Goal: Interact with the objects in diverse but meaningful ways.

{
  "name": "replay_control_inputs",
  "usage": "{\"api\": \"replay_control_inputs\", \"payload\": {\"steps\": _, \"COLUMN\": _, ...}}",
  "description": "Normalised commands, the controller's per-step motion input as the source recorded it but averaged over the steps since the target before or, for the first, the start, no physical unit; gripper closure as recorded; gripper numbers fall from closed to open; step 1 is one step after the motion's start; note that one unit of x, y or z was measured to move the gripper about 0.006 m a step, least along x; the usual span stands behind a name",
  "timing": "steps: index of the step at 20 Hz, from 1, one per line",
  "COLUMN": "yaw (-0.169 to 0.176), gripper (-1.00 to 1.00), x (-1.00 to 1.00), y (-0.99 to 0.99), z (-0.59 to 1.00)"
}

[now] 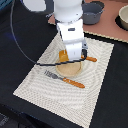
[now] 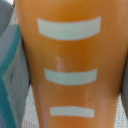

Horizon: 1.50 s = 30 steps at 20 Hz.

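Exterior view, largest first. Black tabletop [image 1: 20, 35] fills most of the scene; a pinkish board [image 1: 107, 27] sits at the far edge toward the exterior view's right. On the black surface lies a cream woven placemat [image 1: 95, 85], set at an angle. My white arm [image 1: 69, 22] comes down over the mat's middle, w/ a dark cable [image 1: 17, 42] looping off toward the exterior view's left.

On the pink board: blue-grey pot [image 1: 93, 12], upright, and part of a pale bowl [image 1: 123, 18] cut off at the frame edge. The 2 stand apart.

On the mat, directly under my wrist: round tan plate [image 1: 70, 69]. A fork w/ orange handle [image 1: 65, 79] lies just beside the plate's near rim, tines toward the exterior view's left. A 2nd orange-handled utensil [image 1: 90, 59] pokes out from behind my hand on the far side; its head is hidden.

Bread loaf [image 2: 67, 65]: yellow-orange, 3 white slashes across it, fills the wrist view lengthwise. In the exterior view only an orange sliver [image 1: 62, 56] shows, above the plate at my hand.

My gripper [image 1: 73, 58]: grey fingers [image 2: 12, 85] flank the loaf on both sides in the wrist view, pressed close, so I read it as clamped on the loaf. Whether the loaf touches the plate, cannot tell.
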Motion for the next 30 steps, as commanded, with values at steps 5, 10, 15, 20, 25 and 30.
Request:
{"api": "replay_control_inputs", "payload": {"steps": 5, "yaw": -0.002, "gripper": 1.0, "x": 0.42, "y": -0.22, "z": 0.0}}
{"api": "replay_control_inputs", "payload": {"steps": 10, "yaw": -0.008, "gripper": 1.0, "x": 0.38, "y": -0.19, "z": 0.0}}
{"api": "replay_control_inputs", "payload": {"steps": 15, "yaw": -0.014, "gripper": 1.0, "x": 0.38, "y": -0.17, "z": 0.0}}
{"api": "replay_control_inputs", "payload": {"steps": 20, "yaw": -0.024, "gripper": -1.0, "x": 0.5, "y": -0.01, "z": 0.14}}
{"api": "replay_control_inputs", "payload": {"steps": 25, "yaw": -0.039, "gripper": -1.0, "x": 0.51, "y": 0.0, "z": 0.29}}
{"api": "replay_control_inputs", "payload": {"steps": 30, "yaw": -0.054, "gripper": -1.0, "x": 0.59, "y": 0.0, "z": 0.72}}
